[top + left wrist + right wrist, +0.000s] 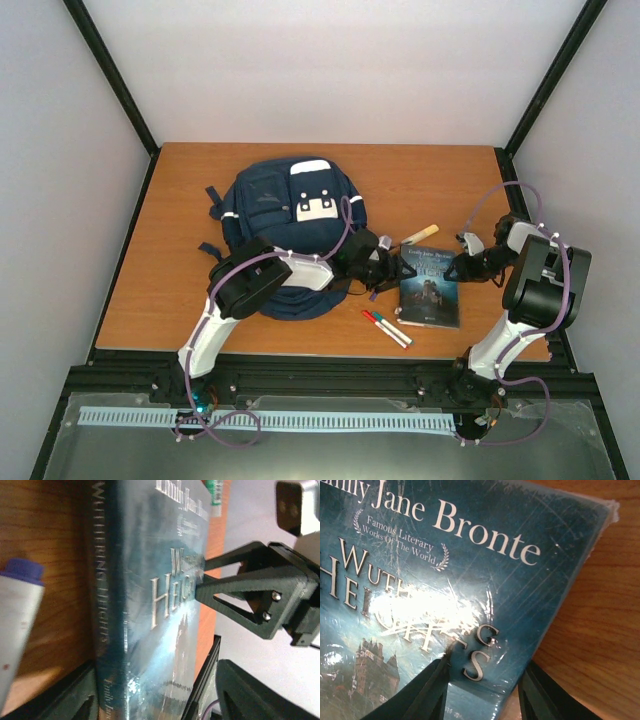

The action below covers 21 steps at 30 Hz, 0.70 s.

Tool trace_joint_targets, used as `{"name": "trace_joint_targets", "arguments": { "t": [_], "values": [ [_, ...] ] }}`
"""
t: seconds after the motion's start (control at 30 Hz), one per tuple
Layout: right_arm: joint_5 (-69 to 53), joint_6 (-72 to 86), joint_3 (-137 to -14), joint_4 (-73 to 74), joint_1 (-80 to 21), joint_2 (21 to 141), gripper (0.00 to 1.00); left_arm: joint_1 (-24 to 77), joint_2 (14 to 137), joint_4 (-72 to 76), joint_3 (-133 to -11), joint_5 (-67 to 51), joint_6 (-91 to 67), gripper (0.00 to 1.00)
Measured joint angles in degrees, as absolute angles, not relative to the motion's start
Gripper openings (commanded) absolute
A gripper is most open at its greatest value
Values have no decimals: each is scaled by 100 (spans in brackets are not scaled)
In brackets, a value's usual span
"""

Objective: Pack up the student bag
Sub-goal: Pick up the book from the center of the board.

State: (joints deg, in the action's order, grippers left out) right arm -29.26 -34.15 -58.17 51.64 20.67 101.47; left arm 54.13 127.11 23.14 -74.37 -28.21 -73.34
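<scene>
The navy student bag [288,218] lies flat at mid table, its white front patch facing up. To its right lies a teal book, "Wuthering Heights" [430,286]. My left gripper [388,266] is at the book's spine side; in the left wrist view its fingers [80,700] stand either side of the book [150,630] but are not closed on it. My right gripper [452,268] holds the opposite edge. One of its fingers [427,692] rests on the cover [470,555], the other sits below the edge.
Two markers [386,328] with coloured caps lie in front of the book, and a yellow highlighter [420,235] lies behind it. A white marker with a blue cap [20,610] lies close beside the spine. Black frame posts stand at the table's back corners.
</scene>
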Motion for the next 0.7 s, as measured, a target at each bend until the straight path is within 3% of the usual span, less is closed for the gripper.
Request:
{"name": "trace_joint_targets", "arguments": {
  "t": [0.07, 0.3, 0.53, 0.7],
  "values": [
    [-2932, -3439, -5813, 5166, 2067, 10149, 45, 5437, 12687, 2355, -7437, -2823, -7310, 68],
    [-2982, -3514, -5824, 5223, 2073, 10151, 49, 5457, 12650, 2412, -7439, -2869, -7465, 54],
    [-3024, -3719, -5828, 5256, 2106, 10151, 50, 5476, 12842, 2746, -7472, -2989, -7671, 61],
    [-3079, -3857, -5822, 5288, 2108, 10151, 53, 5518, 12949, 2783, -7629, -3041, -7732, 54]
  ]
}}
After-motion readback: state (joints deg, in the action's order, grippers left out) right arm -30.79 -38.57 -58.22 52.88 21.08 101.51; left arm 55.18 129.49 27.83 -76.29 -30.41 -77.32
